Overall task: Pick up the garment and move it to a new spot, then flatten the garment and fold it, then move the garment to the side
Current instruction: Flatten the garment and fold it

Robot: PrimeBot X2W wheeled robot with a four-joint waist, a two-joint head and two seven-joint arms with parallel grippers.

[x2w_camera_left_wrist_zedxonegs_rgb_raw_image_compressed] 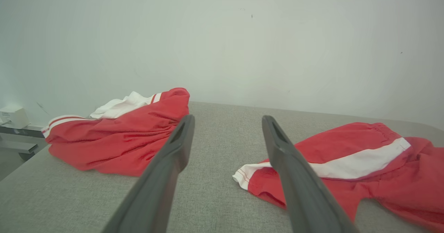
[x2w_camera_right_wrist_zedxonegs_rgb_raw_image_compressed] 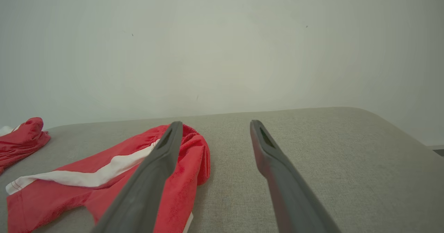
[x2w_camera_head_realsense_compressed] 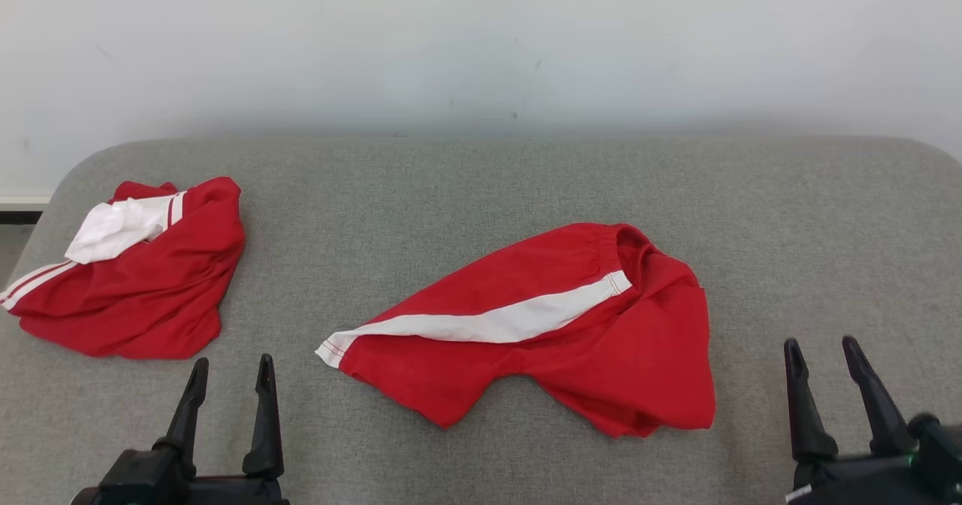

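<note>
Over on the tabletop (x2w_camera_head_realsense_compressed: 466, 189), red shorts (x2w_camera_head_realsense_compressed: 541, 340) sit center, crumpled red garment (x2w_camera_head_realsense_compressed: 143, 287) far left; left pincer (x2w_camera_head_realsense_compressed: 233, 361) and right pincer (x2w_camera_head_realsense_compressed: 819, 342) spread, empty. Left wrist view catches a white box (x2w_camera_left_wrist_zedxonegs_rgb_raw_image_compressed: 13, 116).

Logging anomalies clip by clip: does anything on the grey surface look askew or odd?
Nothing spilled or damaged. The centre red shorts lie skewed and rumpled, one side folded over; the second red garment is bunched near the left edge, white fabric exposed.

Bare lab-like room: grey padded table (x2w_camera_head_realsense_compressed: 481, 189), blank white wall (x2w_camera_head_realsense_compressed: 481, 39).
</note>
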